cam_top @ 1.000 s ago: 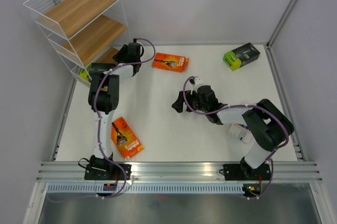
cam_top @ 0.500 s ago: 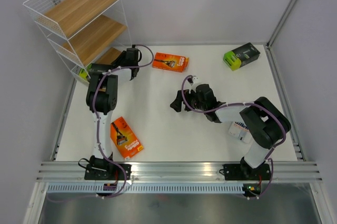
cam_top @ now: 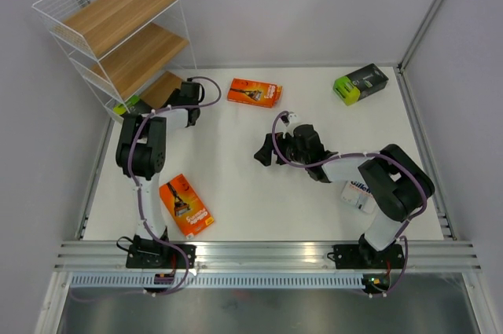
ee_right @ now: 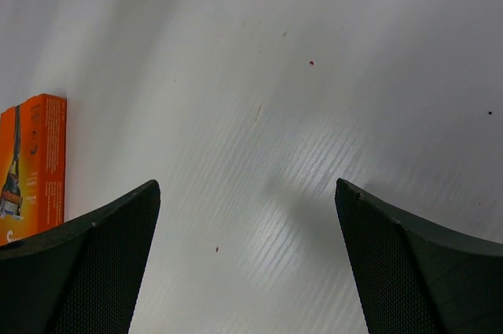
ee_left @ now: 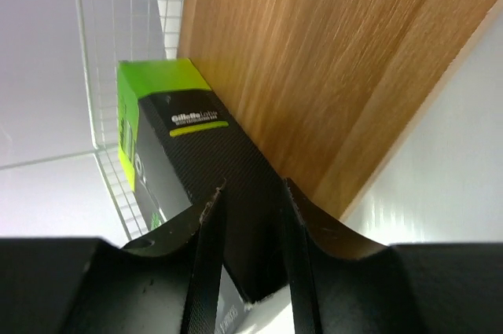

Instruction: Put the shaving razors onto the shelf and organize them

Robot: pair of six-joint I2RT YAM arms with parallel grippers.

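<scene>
In the three-tier white wire shelf [cam_top: 118,12] with light-brown wooden boards, at the table's far left corner: one black razor pack with a lime-green end [ee_left: 196,153], on the lowest board, lying along the wire side with the green end deepest in. Pinched at its near end between the fingers of the left gripper [ee_left: 251,192]. Across the white table [cam_top: 236,192], near to far: an orange razor pack [cam_top: 187,205] close to the left arm's base; a white-and-blue pack [cam_top: 357,196] partly hidden under the right arm; the right gripper [cam_top: 263,153] over mid-table, fingers spread wide with only tabletop between them; a second orange pack [cam_top: 254,92] towards the back; a second black-and-lime pack [cam_top: 361,83] near the far right corner. Aluminium rail [cam_top: 267,255] along the near edge, pale grey walls around. On the shelved pack: a woven-looking black face, white Gillette lettering, a short lime bar beneath it.
</scene>
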